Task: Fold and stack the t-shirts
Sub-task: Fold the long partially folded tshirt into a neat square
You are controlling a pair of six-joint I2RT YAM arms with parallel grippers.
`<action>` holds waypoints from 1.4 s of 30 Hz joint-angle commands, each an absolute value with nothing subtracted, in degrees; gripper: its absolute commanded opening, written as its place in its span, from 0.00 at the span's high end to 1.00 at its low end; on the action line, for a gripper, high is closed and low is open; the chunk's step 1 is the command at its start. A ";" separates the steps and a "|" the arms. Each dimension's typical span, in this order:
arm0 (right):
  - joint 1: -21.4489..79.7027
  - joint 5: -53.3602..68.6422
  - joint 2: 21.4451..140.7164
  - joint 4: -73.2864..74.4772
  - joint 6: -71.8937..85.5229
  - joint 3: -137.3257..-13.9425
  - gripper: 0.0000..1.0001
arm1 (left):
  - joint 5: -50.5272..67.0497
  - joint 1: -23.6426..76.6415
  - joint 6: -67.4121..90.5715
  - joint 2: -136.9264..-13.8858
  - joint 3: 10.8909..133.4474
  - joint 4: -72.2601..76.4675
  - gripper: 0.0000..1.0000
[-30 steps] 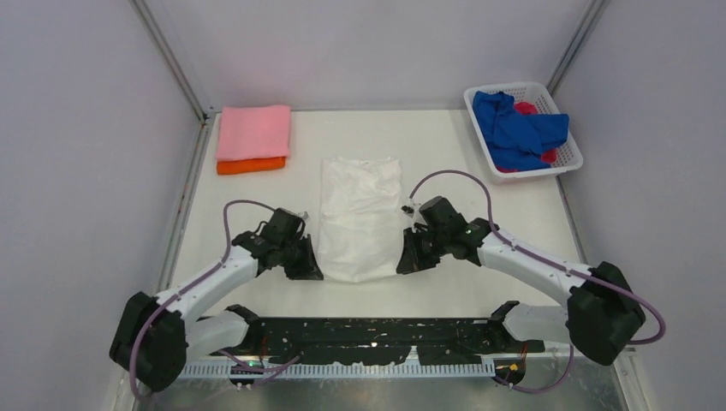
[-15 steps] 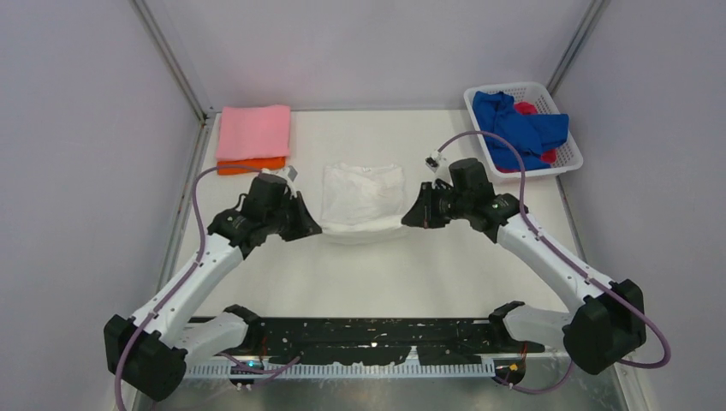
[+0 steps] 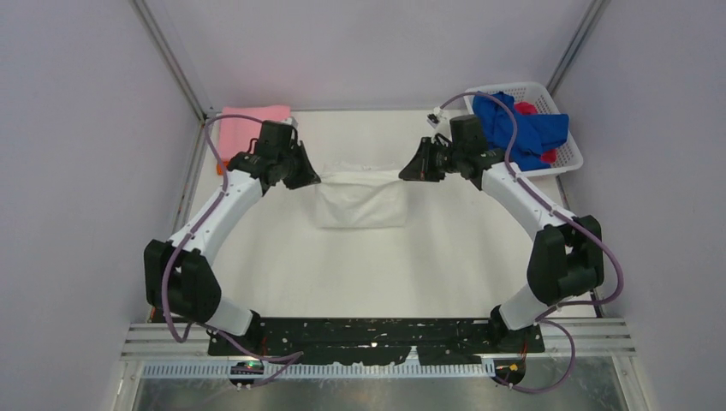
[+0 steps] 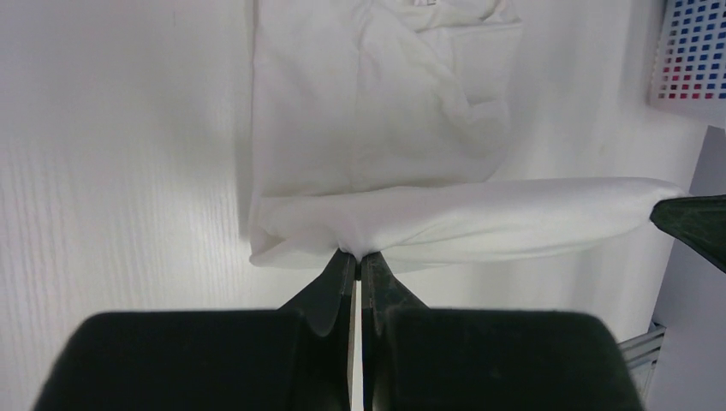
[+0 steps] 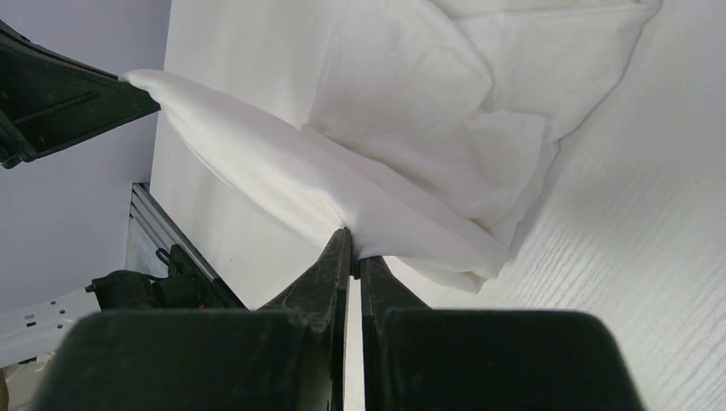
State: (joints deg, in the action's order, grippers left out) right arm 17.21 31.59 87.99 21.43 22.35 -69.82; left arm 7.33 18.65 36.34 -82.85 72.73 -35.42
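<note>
White t-shirt (image 3: 360, 205), one, pinched by left gripper (image 4: 358, 257) and right gripper (image 5: 353, 236).

White t-shirt (image 3: 360, 205): soft matt cloth, lightly creased. Counter (image 4: 111, 171): white, matt, fine ribbed grain. Basket (image 3: 539, 172): white plastic lattice. Left hand (image 4: 356, 255): black plastic, smooth, slight sheen.

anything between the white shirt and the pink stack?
Nothing visible but the left claw lies between the white shirt and the pink stack. The left claw, shut on the shirt's edge, hangs by the stack's near corner.
</note>
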 commanded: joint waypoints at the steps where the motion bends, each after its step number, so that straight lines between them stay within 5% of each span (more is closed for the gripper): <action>1: 15.44 33.17 92.55 18.98 21.23 -75.91 0.95 | 4.62 16.97 34.51 -88.19 78.23 -33.53 1.00; 24: 12.06 28.54 123.41 15.90 23.59 -96.68 0.95 | 4.20 12.86 35.42 -121.41 105.67 -39.55 1.00; 26: 11.99 28.64 125.56 15.66 23.64 -97.90 0.88 | 4.58 12.60 35.55 -123.81 107.88 -40.56 0.98; 29: 11.88 28.56 127.18 15.77 23.72 -100.37 0.72 | 6.72 12.42 35.01 -126.51 110.93 -40.57 0.87; 32: 11.79 27.90 127.31 15.94 24.19 -101.89 0.49 | 9.39 12.43 34.72 -127.27 113.02 -39.80 0.39; 34: 11.78 27.91 125.90 16.08 24.39 -101.87 0.11 | 9.93 12.44 34.49 -126.14 113.82 -40.40 0.08; 35: 11.78 27.89 125.13 16.12 24.46 -100.94 0.03 | 10.10 12.40 34.43 -124.95 113.38 -40.38 0.01; 42: 14.06 34.19 111.09 10.27 26.00 -86.05 0.04 | 15.52 13.82 35.09 -113.61 101.01 -36.55 0.00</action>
State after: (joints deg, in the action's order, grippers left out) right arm 11.97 28.95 122.41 15.73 24.53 -91.85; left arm 10.79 12.80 35.35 -122.98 106.15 -38.96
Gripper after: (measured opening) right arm 0.956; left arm 0.995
